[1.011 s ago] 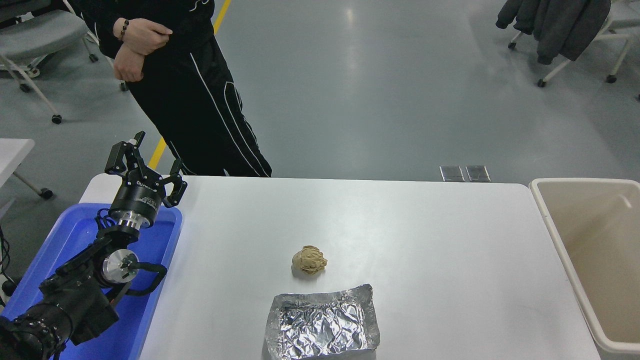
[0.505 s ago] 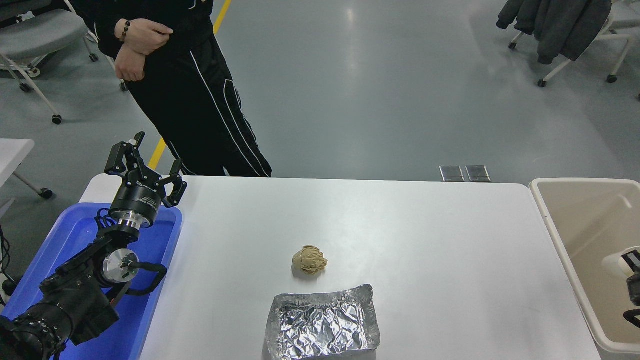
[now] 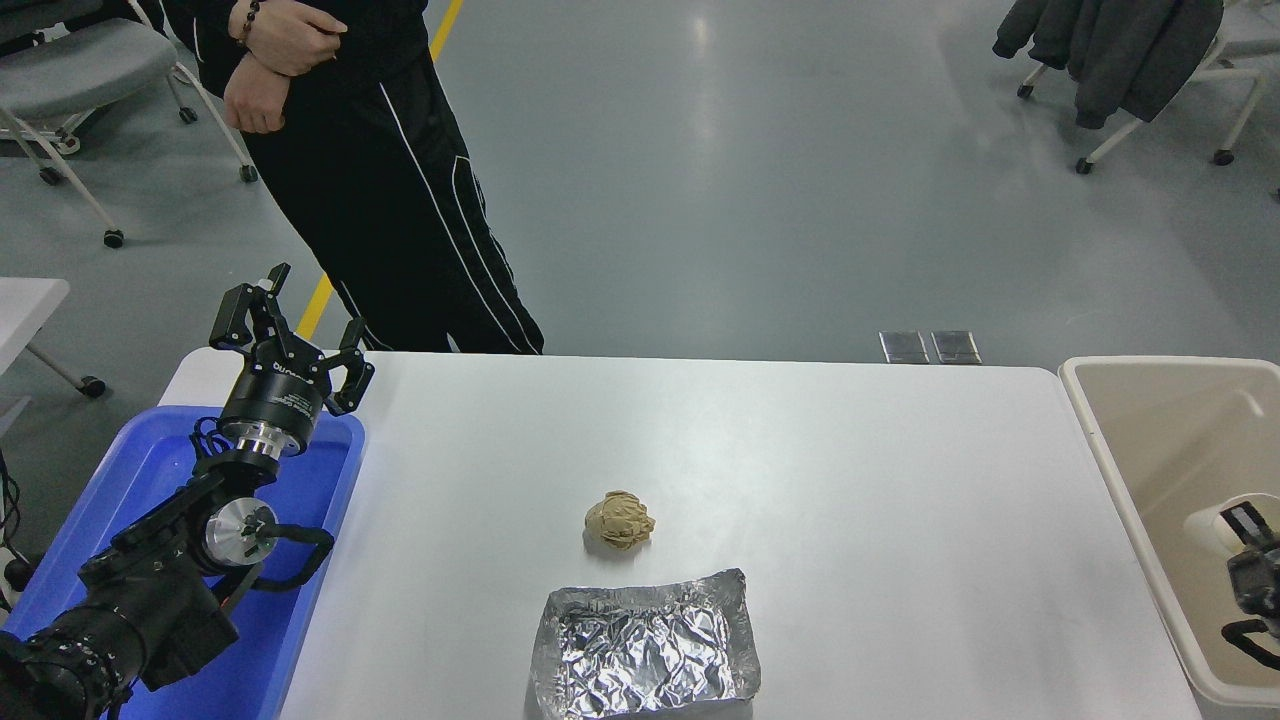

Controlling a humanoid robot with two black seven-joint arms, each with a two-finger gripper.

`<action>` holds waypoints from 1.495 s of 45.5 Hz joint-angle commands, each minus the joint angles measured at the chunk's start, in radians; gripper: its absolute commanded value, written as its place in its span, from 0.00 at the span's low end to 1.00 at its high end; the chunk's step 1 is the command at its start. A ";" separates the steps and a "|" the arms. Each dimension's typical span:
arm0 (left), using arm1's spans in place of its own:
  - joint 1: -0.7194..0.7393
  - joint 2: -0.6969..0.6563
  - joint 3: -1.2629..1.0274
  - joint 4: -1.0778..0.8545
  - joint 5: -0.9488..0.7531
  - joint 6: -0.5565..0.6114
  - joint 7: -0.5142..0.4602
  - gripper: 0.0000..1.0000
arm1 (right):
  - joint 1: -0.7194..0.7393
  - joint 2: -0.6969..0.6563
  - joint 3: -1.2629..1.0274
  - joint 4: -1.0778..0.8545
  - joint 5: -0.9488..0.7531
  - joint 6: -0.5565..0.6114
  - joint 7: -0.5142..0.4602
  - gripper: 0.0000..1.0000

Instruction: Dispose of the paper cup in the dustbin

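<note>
Right pincer (image 3: 1240,530) grips the paper cup (image 3: 1212,522) (over the dustbin (image 3: 1100,440)).

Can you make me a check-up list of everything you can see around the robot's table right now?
Surface: white table, no spills seen.
Job's things: paper cup at the right tool, over the inside of the beige dustbin beside the table's right end.
Clutter: crumpled paper ball mid-table; foil tray near the front edge; blue tray at the left.
Grippers: left tool open, parked over the blue tray; right tool only partly in view at the right edge.
Cables: black cable looped on the left arm.
Surroundings: a person standing at the far side; chairs; grey floor.
</note>
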 commanded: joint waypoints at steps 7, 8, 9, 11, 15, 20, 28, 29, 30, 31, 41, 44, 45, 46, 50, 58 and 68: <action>0.000 0.000 0.000 -0.001 0.000 0.000 0.000 1.00 | 0.039 -0.004 0.009 0.008 0.001 -0.019 0.003 0.99; 0.000 0.000 0.000 0.001 0.000 0.000 0.000 1.00 | 0.041 -0.006 0.007 0.015 -0.001 -0.019 0.003 0.99; 0.000 0.000 0.000 -0.001 0.000 0.000 0.000 1.00 | 0.044 -0.007 0.006 0.022 -0.001 -0.018 0.003 0.99; 0.000 0.000 0.000 -0.001 0.000 0.000 0.000 1.00 | 0.048 -0.012 0.004 0.041 -0.001 -0.019 0.003 0.99; 0.000 0.000 0.000 -0.001 0.000 0.000 0.000 1.00 | 0.082 -0.021 0.006 0.064 -0.001 -0.019 0.003 0.99; 0.000 0.000 0.000 0.001 0.000 0.000 0.000 1.00 | 0.168 -0.085 0.021 0.113 0.001 -0.021 0.004 0.99; 0.000 0.000 0.000 -0.001 0.000 0.000 0.000 1.00 | 0.335 -0.223 0.135 0.326 0.002 -0.018 0.003 0.99; 0.000 0.000 0.000 0.001 0.000 0.000 0.000 1.00 | 0.353 -0.245 0.144 0.358 0.002 -0.015 -0.001 0.99; 0.000 0.000 0.000 -0.001 0.000 0.000 0.000 1.00 | 0.376 -0.269 0.152 0.387 0.002 -0.009 -0.004 0.99; 0.000 0.000 0.000 0.001 0.000 0.000 0.000 1.00 | 0.401 -0.297 0.159 0.421 0.004 -0.001 -0.005 0.99; 0.000 0.000 0.000 0.001 0.000 0.000 0.000 1.00 | 0.525 -0.366 0.296 0.555 0.036 0.024 -0.004 0.99; 0.000 0.000 0.000 0.001 0.000 0.000 0.000 1.00 | 0.539 -0.365 0.357 0.573 0.037 0.024 0.004 0.99; 0.000 0.000 0.000 -0.001 0.000 0.000 0.000 1.00 | 0.541 -0.365 0.380 0.581 0.037 0.022 0.004 0.99; 0.000 0.000 0.000 0.001 0.000 0.000 0.000 1.00 | 0.541 -0.368 0.405 0.593 0.037 0.021 0.006 0.99; 0.000 0.000 0.000 -0.001 0.000 0.000 0.000 1.00 | 0.538 -0.383 0.541 0.666 0.037 0.019 0.006 0.99; 0.000 0.000 0.000 -0.001 0.000 0.000 0.000 1.00 | 0.438 -0.395 0.859 0.861 0.037 0.022 0.019 0.99; 0.000 0.000 0.000 0.001 0.000 0.000 0.000 1.00 | 0.332 -0.369 1.047 0.961 0.033 0.024 0.154 0.99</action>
